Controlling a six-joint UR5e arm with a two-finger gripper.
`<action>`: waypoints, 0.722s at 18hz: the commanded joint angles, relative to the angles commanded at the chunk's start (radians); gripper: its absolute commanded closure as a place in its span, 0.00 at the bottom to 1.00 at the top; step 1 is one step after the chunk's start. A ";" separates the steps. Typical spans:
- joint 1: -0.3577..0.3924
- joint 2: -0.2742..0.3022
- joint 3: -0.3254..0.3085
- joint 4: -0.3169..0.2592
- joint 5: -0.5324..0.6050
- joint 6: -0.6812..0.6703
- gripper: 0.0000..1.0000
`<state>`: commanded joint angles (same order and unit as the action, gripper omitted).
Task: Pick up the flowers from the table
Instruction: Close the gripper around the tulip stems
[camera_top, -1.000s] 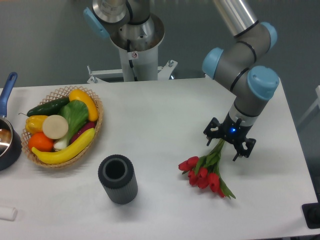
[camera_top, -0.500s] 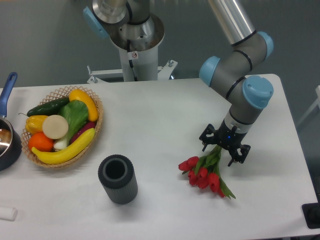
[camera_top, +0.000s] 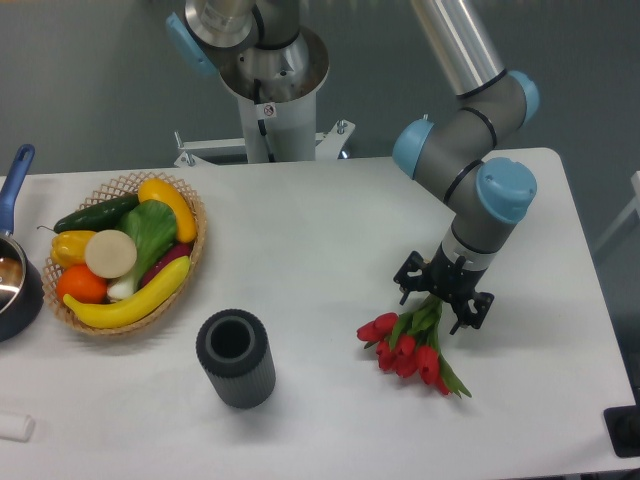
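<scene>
The flowers (camera_top: 410, 346), a small bunch of red tulips with green stems and leaves, lie on the white table (camera_top: 330, 240) right of centre, blooms toward the front left. My gripper (camera_top: 439, 302) hangs straight over the stem end, fingers spread open on either side of the stems. The upper part of the stems is hidden under the gripper. I cannot tell whether the fingertips touch the tabletop.
A wicker basket (camera_top: 190, 262) of fruit and vegetables sits at the left. A dark ribbed cylinder (camera_top: 235, 357) stands in front of it. A blue-handled pan (camera_top: 14, 270) is at the left edge. The robot base (camera_top: 266, 90) rises behind the table.
The gripper has moved down and slightly left, lower over the stems. The tulips have not moved.
</scene>
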<state>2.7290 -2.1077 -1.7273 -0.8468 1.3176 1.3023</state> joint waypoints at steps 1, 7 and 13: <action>0.000 -0.002 0.000 0.000 0.000 -0.002 0.00; -0.002 -0.012 -0.002 0.008 0.000 -0.002 0.00; -0.006 -0.008 -0.005 0.006 0.000 -0.005 0.33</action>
<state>2.7228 -2.1154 -1.7319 -0.8406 1.3177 1.2977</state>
